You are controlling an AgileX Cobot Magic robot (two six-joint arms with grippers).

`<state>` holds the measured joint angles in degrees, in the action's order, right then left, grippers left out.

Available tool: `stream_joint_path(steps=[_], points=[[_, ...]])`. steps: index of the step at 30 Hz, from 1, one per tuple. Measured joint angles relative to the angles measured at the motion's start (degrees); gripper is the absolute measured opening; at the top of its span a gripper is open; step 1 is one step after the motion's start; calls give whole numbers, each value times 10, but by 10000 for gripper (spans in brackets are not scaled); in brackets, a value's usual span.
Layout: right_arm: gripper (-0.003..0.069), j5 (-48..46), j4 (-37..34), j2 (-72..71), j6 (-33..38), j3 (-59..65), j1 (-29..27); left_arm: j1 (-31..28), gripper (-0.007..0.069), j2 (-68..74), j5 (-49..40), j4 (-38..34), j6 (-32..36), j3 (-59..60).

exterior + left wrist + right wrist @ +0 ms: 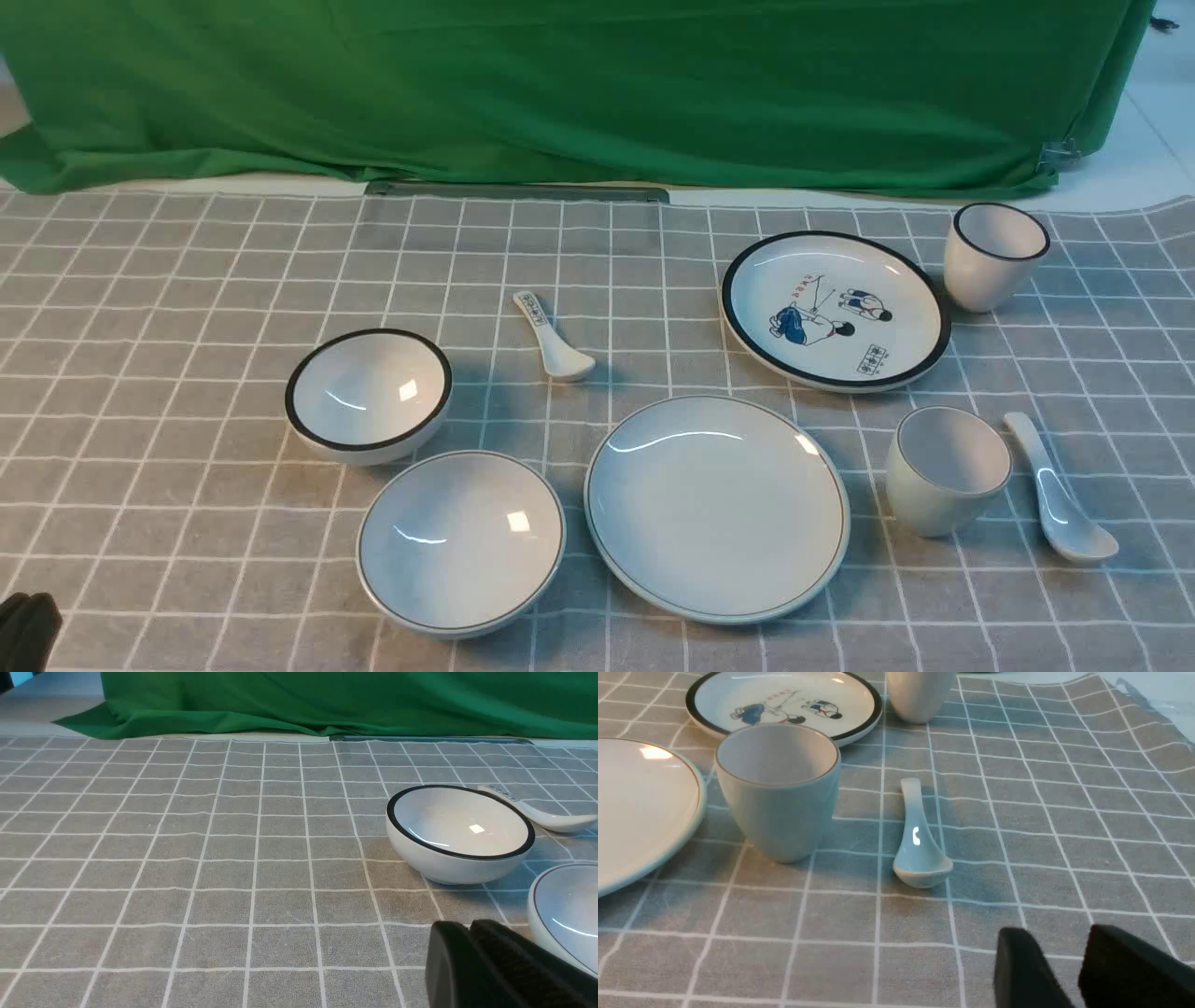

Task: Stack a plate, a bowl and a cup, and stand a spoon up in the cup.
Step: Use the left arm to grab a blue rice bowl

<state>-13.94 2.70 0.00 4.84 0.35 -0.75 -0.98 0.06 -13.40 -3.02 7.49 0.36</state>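
The plain pale plate (717,509) lies at the front middle of the table. The shallow pale bowl (461,541) sits just left of it. The pale cup (948,471) stands upright right of the plate, and the plain spoon (1060,490) lies right of the cup. My left gripper (469,926) is shut and empty, low over the cloth beside the bowl (565,914); in the front view it shows only at the bottom left corner (23,630). My right gripper (1057,940) is open and empty, short of the spoon (917,844) and the cup (777,788). It is out of the front view.
A black-rimmed bowl (369,394) sits behind the pale bowl, and a small printed-handle spoon (553,338) lies beside it. A cartoon plate (836,308) and a black-rimmed cup (994,254) stand at the back right. A green cloth (560,84) hangs behind the table.
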Motion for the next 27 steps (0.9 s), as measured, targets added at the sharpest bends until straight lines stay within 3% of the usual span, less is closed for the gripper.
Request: stream_joint_path(steps=[17,22,27], points=[[242,0,0,0,0,0,0,0,18,0,0,1,0,0],[242,0,0,0,0,0,0,0,18,0,45,-3,-4,0],[242,0,0,0,0,0,0,0,18,0,167,-124,-84,0]])
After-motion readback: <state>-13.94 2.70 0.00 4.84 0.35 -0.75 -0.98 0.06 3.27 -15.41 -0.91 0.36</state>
